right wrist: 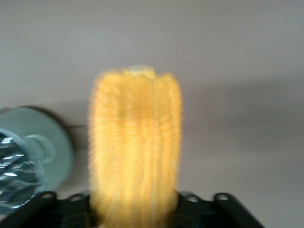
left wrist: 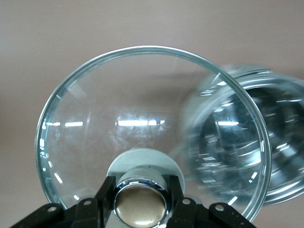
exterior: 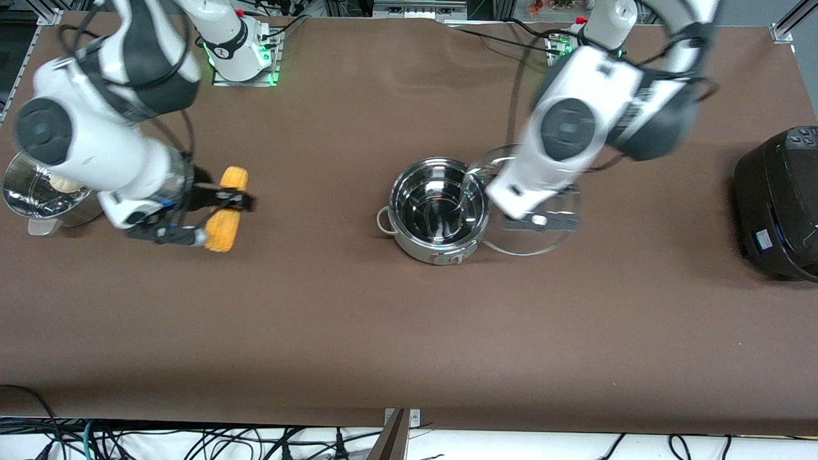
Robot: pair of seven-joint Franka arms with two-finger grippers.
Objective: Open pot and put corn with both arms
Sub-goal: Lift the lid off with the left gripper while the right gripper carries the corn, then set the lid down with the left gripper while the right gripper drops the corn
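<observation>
While the pot (exterior: 438, 211) stands uncovered mid-table, the left gripper (left wrist: 140, 199), clamped on the knob (left wrist: 140, 201) of the glass lid (exterior: 530, 211), holds it just beside the pot toward the left arm's end, and the right gripper (exterior: 208, 216) grips the corn (exterior: 228, 209) near the right arm's edge, beside the steamer (exterior: 38, 191).

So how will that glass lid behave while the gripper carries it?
The lid is glass, so probably fragile if dropped. The left gripper pinches only its smooth knob, so it may swing or slip.
</observation>
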